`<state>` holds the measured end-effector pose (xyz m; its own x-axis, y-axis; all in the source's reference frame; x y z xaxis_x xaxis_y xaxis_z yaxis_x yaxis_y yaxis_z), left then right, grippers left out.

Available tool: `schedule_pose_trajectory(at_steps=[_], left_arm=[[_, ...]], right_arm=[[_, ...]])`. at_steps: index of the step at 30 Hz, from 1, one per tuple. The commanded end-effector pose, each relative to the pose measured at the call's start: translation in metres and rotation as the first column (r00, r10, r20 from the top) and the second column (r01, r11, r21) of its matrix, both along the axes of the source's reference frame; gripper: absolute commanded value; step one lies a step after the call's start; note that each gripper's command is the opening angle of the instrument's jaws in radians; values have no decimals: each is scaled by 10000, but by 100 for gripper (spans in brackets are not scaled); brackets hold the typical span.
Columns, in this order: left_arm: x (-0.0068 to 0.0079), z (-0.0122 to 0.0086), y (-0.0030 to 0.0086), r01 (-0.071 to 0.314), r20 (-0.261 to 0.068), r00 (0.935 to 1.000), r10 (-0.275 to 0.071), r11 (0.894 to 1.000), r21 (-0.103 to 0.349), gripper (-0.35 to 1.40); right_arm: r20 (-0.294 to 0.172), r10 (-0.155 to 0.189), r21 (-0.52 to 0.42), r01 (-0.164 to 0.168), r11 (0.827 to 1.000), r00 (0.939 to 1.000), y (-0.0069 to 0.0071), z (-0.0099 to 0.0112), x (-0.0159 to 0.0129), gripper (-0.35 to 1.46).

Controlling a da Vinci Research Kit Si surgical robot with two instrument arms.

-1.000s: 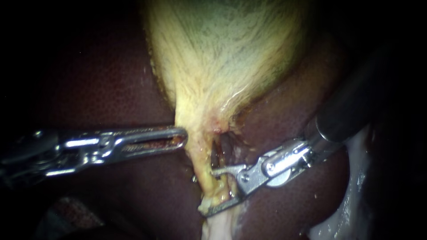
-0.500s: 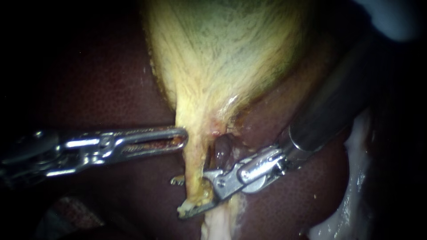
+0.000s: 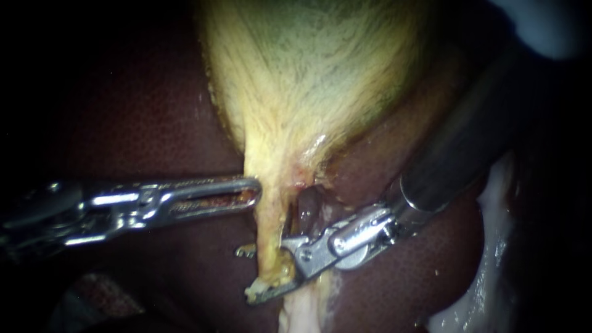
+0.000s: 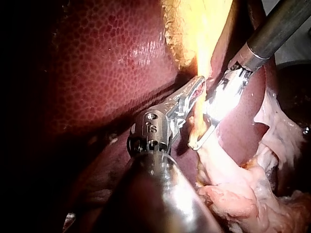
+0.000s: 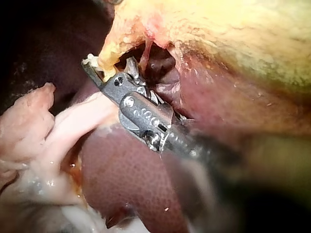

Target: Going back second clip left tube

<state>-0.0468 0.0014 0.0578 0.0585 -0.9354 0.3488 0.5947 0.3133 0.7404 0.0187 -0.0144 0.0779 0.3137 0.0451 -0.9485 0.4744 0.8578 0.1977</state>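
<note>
The yellow gallbladder (image 3: pixel 308 68) narrows downward into a yellowish left tube (image 3: pixel 269 237). My left instrument (image 3: pixel 251 190) comes in from the left, its jaws shut on the edge of the gallbladder's neck; its wrist view shows those jaws (image 4: pixel 197 88) pinching the yellow tissue. From the upper right my right instrument (image 3: pixel 254 271) reaches the tube. Its jaws are open and straddle it, one tip showing left of the tube and the other below. In its wrist view the same jaws (image 5: pixel 112 68) sit at the tube's yellow end. I cannot tell whether a clip sits on the tube.
Dark red liver (image 3: pixel 154 111) surrounds the gallbladder on both sides. A dark opening (image 3: pixel 306 213) lies right of the tube. Pale fatty tissue (image 3: pixel 302 314) hangs below the jaws, and a whitish strip (image 3: pixel 493 246) runs along the right.
Over the last second my right instrument slid left and its open jaws, already around the tube, carried its lower end along. It has held still in the last half second. The left instrument has not moved.
</note>
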Motion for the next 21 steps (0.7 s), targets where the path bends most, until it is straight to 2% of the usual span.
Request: schedule_pose_trajectory(at_steps=[1,5,7,10,11,14,20,21], left_arm=[[0,0,0,0,1,10000,0,10000,-3,-35],[0,0,0,0,1,10000,0,10000,-3,-35],[0,0,0,0,1,10000,0,10000,-3,-35],[0,0,0,1,0,10000,-1,10000,-3,-35],[0,0,0,2,0,10000,-2,10000,-2,-35],[-1,0,0,4,-1,10000,-4,10000,-2,-35],[-1,0,1,8,-4,10000,-8,10000,-2,-35],[-2,0,1,9,-4,10000,-9,10000,-2,-35]], right_arm=[[-21,-26,-54,26,10000,10000,-1,1,0,60],[34,7,47,-8,10000,10000,-1,1,1,60],[392,258,826,-289,9962,9989,0,-1,3,60],[515,576,1635,-653,9844,9970,-1,-5,6,59],[735,740,2216,-886,9711,9945,-1,-7,7,59],[1070,967,3101,-1256,9424,9895,-1,-10,11,58],[1788,1129,4335,-1813,8827,9774,-2,-11,14,56],[1945,1148,4593,-1938,8669,9742,-2,-11,14,56]])
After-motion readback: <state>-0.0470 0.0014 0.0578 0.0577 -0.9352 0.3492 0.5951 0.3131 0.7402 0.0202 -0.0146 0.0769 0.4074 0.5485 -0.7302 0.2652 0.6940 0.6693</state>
